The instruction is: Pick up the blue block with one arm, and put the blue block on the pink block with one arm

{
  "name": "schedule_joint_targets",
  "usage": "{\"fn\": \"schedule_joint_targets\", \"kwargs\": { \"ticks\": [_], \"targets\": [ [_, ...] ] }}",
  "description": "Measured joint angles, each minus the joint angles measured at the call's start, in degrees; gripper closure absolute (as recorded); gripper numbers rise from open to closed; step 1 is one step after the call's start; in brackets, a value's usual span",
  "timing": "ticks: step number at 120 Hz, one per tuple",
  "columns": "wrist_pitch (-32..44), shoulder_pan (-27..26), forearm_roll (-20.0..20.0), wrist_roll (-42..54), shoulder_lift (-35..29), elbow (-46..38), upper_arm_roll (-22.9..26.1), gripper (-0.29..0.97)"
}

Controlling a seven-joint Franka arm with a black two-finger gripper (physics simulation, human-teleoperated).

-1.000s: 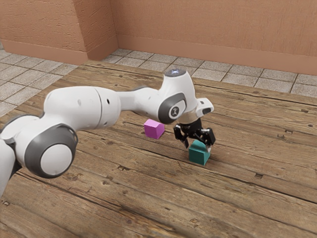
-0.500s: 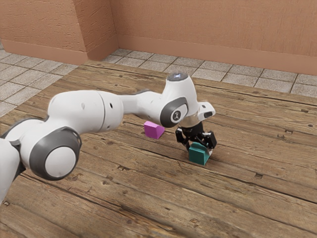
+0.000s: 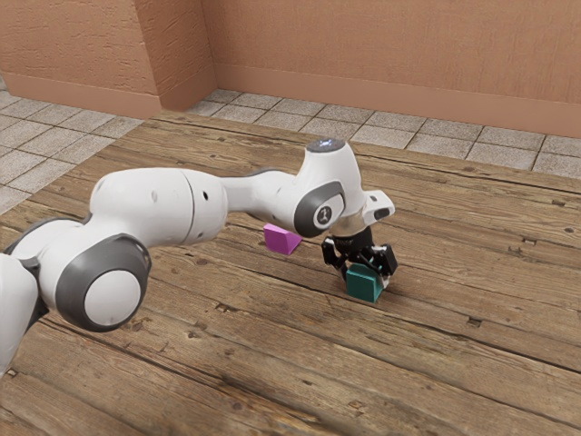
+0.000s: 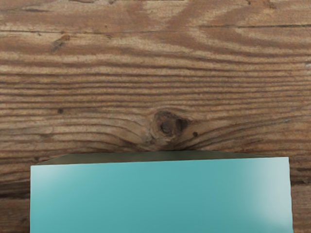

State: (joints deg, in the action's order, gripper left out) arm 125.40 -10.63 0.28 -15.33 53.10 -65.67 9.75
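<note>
Weathered wooden plank table (image 3: 272, 363), grey floor tiles (image 3: 54, 145) and terracotta wall (image 3: 390, 45) beyond. Low over it, black two-finger claw (image 3: 360, 264) on white robot arm (image 3: 154, 209), closed on a small teal-blue cube block (image 3: 366, 288). Directly beneath the claw, that cube (image 4: 160, 199) flat on the planks, dark wood knot (image 4: 167, 126) just past its edge. Near the claw, toward the exterior view's left, small pink cube block (image 3: 280, 240), apart from the teal-blue one.

You have a weathered wooden plank table (image 3: 272, 363) before you. Behind it lies a grey tiled floor (image 3: 54, 145), bounded by terracotta walls (image 3: 381, 45).
</note>
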Motion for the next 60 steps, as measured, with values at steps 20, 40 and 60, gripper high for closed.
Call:
{"fn": "schedule_joint_targets", "kwargs": {
  "ticks": [20, 40, 60],
  "targets": [
    [0.02, 0.01, -0.01, -0.08, -0.20, -0.07, -0.12, 0.22],
    [0.05, 0.03, 0.66, -0.51, -1.41, -0.90, -0.52, 0.39],
    [0.08, 0.61, 1.32, -1.37, -11.86, -11.04, -3.46, 0.39]
  ]
}}
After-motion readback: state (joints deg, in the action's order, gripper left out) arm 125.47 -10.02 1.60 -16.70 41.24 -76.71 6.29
